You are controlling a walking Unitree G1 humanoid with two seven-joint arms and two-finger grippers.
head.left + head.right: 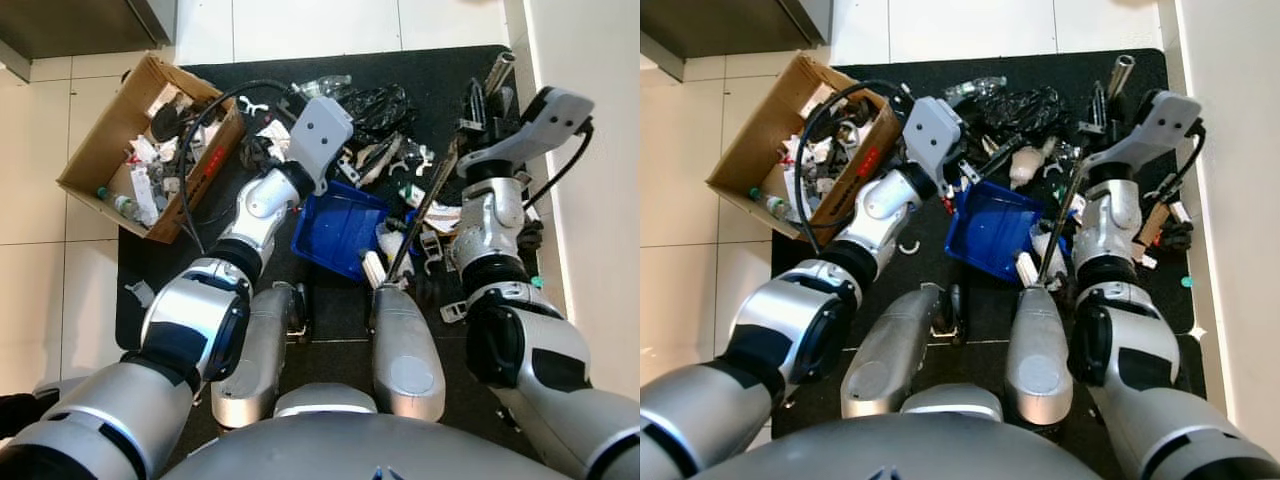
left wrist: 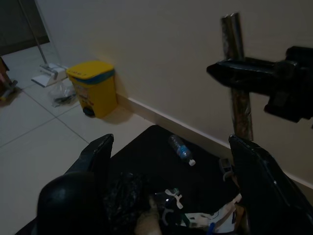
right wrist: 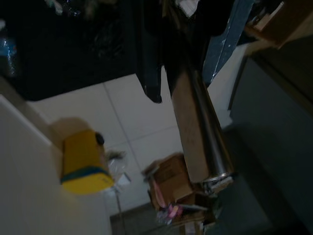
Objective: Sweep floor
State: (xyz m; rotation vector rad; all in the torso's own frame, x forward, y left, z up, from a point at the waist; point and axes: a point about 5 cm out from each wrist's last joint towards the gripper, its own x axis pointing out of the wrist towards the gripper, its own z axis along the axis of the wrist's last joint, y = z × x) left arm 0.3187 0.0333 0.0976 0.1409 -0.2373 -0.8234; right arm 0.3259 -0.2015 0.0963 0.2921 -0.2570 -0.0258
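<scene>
My right gripper (image 1: 478, 125) is shut on a metal broom handle (image 1: 425, 205) that slants down across the black mat (image 1: 440, 70) towards a blue dustpan (image 1: 335, 235). The handle's silver top end (image 1: 500, 68) sticks up past the gripper, and the right wrist view shows the tube (image 3: 198, 117) clamped beside a black finger. My left gripper (image 2: 176, 161) hovers over the mat above the dustpan, open, with nothing between its fingers (image 2: 95, 156). Loose rubbish (image 1: 385, 110) lies scattered on the mat beyond the dustpan, including a small plastic bottle (image 2: 182, 149).
A cardboard box (image 1: 95, 150) full of trash stands at the mat's left edge on the white tiles. A white wall (image 1: 600, 150) runs close along my right. A yellow bin (image 2: 93, 88) stands by the wall farther off. My own legs (image 1: 405, 350) are at the mat's near edge.
</scene>
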